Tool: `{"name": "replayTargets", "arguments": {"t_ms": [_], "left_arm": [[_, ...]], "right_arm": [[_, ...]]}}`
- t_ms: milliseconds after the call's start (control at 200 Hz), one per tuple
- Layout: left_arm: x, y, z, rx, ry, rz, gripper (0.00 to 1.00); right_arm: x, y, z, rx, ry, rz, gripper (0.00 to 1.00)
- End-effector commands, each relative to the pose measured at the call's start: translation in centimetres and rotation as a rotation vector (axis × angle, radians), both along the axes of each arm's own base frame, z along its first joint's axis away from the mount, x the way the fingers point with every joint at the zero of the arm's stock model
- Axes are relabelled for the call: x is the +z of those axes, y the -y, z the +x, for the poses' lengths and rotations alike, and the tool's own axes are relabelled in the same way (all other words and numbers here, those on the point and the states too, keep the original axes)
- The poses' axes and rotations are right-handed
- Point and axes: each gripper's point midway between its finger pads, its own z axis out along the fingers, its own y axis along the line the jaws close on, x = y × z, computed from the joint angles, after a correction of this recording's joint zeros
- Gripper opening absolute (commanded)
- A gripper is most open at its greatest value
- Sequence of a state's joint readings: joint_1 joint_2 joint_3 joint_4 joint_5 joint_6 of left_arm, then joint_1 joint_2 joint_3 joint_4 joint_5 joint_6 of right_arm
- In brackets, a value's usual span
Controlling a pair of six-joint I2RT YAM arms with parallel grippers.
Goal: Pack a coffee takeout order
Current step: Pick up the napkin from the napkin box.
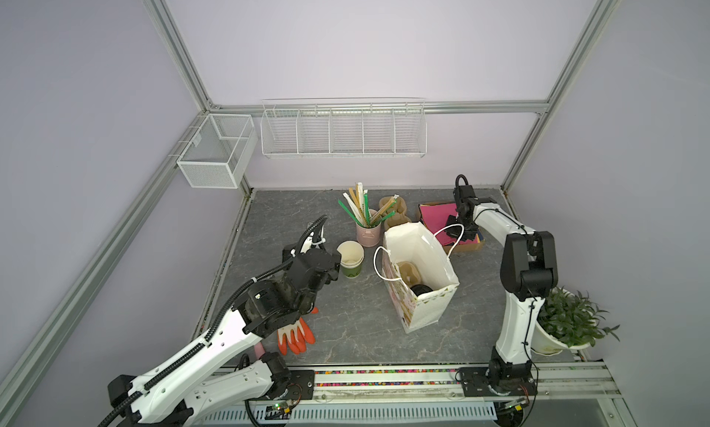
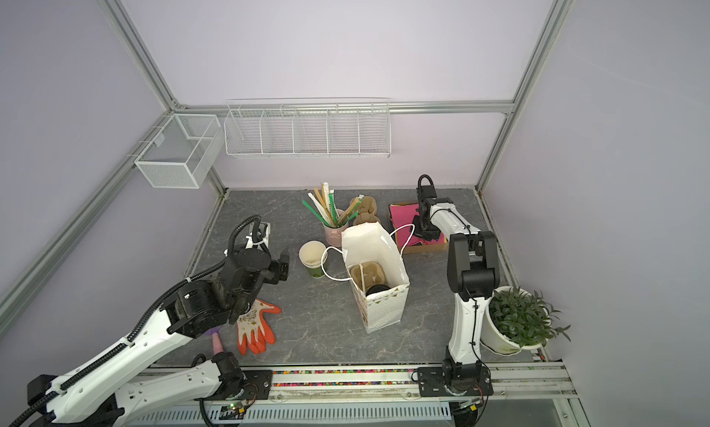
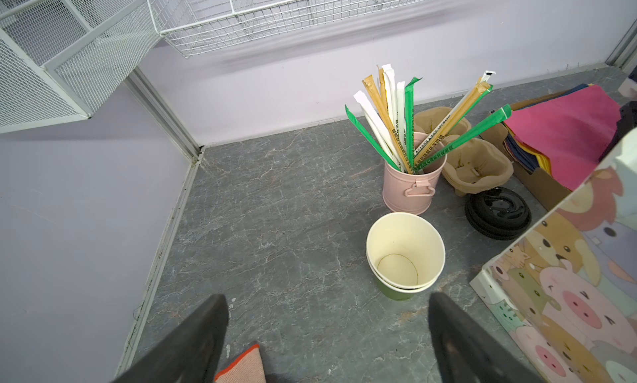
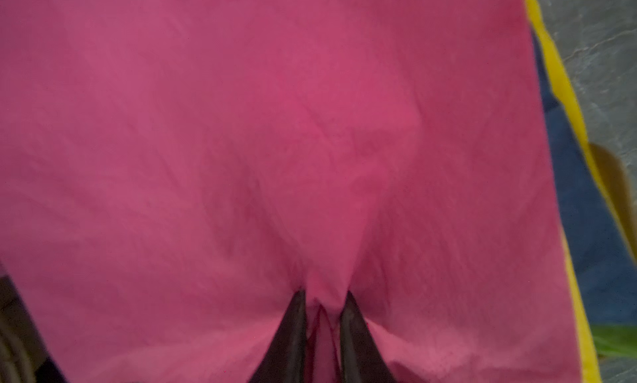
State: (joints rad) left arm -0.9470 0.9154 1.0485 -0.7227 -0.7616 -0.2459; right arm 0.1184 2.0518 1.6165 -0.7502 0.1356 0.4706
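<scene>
Right wrist: R claw (image 4: 324, 292) pinches 1 pink sheet (image 4: 275, 123); left wrist: 1 bag (image 1: 407, 244), 2 cups (image 3: 405, 247).

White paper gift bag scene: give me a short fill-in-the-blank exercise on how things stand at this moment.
1. The right hand pinches a fold of the pink paper sheet; the left hand is ____.
2. A brown pulp cup carrier sits ____ the white paper gift bag with cartoon-animal print.
3. The bottom cup of the stacked paper cups is ____ outside.
Missing words: open; inside; green.
</scene>
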Motion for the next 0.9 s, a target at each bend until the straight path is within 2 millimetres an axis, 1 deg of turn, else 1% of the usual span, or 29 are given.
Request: {"name": "replayTargets", "arguments": {"t_ms": [0,60,245,335,430,535,575,605,685,765,895], "left_arm": [[-0.3,-0.2,0.1,0.010,-0.004,0.008,0.91],[-0.3,-0.2,0.1,0.011,-0.004,0.009,0.91],[-0.4,-0.2,0.1,0.009,-0.007,0.011,0.91],[-0.5,-0.1,0.1,0.007,-0.009,0.011,0.91],[-0.6,0.0,0.2,0.003,-0.014,0.013,0.91],[-0.7,0.1,0.2,0.001,-0.019,0.018,0.91],[-0.7,0.2,0.2,0.000,-0.018,0.016,0.91],[-0.7,0.2,0.2,0.000,-0.018,0.016,0.91],[-0.7,0.2,0.2,-0.001,-0.020,0.017,0.91],[-0.8,0.2,0.2,-0.002,-0.021,0.018,0.91],[-0.8,0.3,0.2,-0.006,-0.022,0.017,0.91]], "right_arm": [[1.5,0.6,-0.4,-0.018,0.023,-0.014,0.23],[1.5,0.5,-0.3,-0.013,0.029,-0.007,0.22],[1.6,0.3,-0.2,-0.011,0.036,0.003,0.21],[1.8,0.2,-0.2,-0.008,0.040,0.006,0.18],[2.0,0.4,-0.2,-0.013,0.046,-0.002,0.20],[2.1,0.4,-0.2,-0.012,0.054,0.001,0.18],[2.1,0.4,-0.2,-0.014,0.055,-0.002,0.19],[2.2,0.5,-0.2,-0.018,0.054,-0.004,0.22],[2.4,0.7,-0.2,-0.027,0.062,-0.014,0.22],[2.8,0.7,-0.1,-0.026,0.084,-0.012,0.19],[2.9,0.6,0.0,-0.021,0.082,-0.010,0.17]]}}
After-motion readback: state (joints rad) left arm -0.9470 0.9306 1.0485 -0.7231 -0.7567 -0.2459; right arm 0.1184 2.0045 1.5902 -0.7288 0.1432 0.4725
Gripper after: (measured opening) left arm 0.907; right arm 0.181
